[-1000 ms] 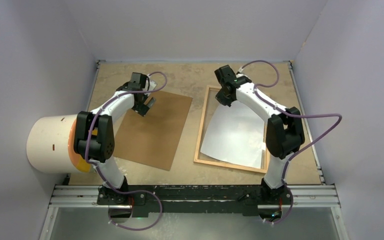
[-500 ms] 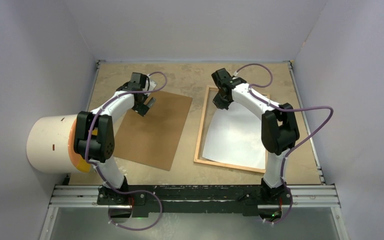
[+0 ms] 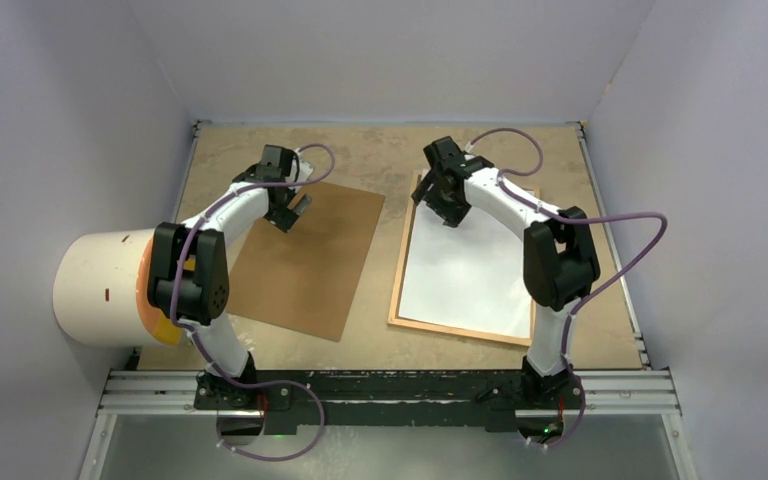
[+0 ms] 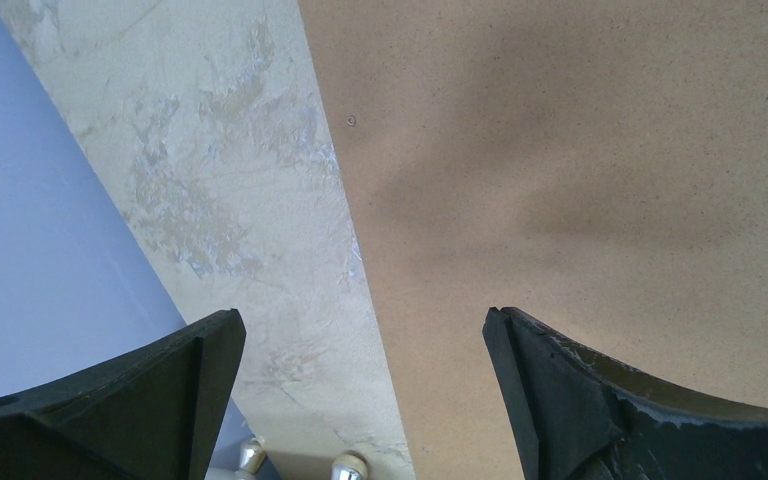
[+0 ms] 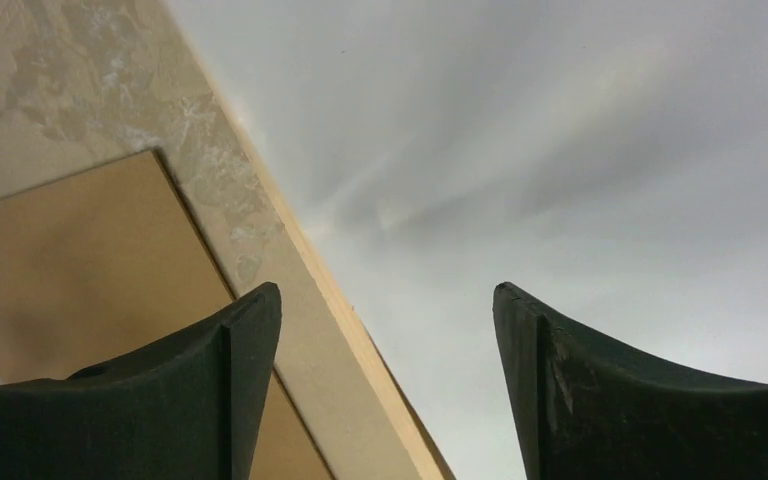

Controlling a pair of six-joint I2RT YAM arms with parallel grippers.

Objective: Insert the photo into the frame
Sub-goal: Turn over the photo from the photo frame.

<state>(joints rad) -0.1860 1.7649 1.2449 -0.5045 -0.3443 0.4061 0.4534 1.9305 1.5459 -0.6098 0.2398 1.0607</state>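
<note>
The photo (image 3: 465, 275) lies white back up, flat inside the light-wood frame (image 3: 400, 280) on the right half of the table. My right gripper (image 3: 438, 195) hovers open over the frame's far left corner, holding nothing. In the right wrist view its jaws (image 5: 387, 300) straddle the frame's left moulding (image 5: 370, 352), with the photo's white back (image 5: 560, 150) to the right. My left gripper (image 3: 295, 212) is open and empty above the far left edge of the brown backing board (image 3: 305, 260). The left wrist view shows the left gripper (image 4: 365, 330) over that board edge (image 4: 580, 150).
A white cylinder with an orange end (image 3: 105, 288) stands at the table's left edge beside the left arm. Lilac walls enclose the table on three sides. A strip of bare tabletop (image 3: 385, 260) separates board and frame.
My right gripper has opened and let go of the photo's far left corner. The photo, earlier skewed with a strip of frame interior showing on its left, now lies square in the frame. The left arm is still.
</note>
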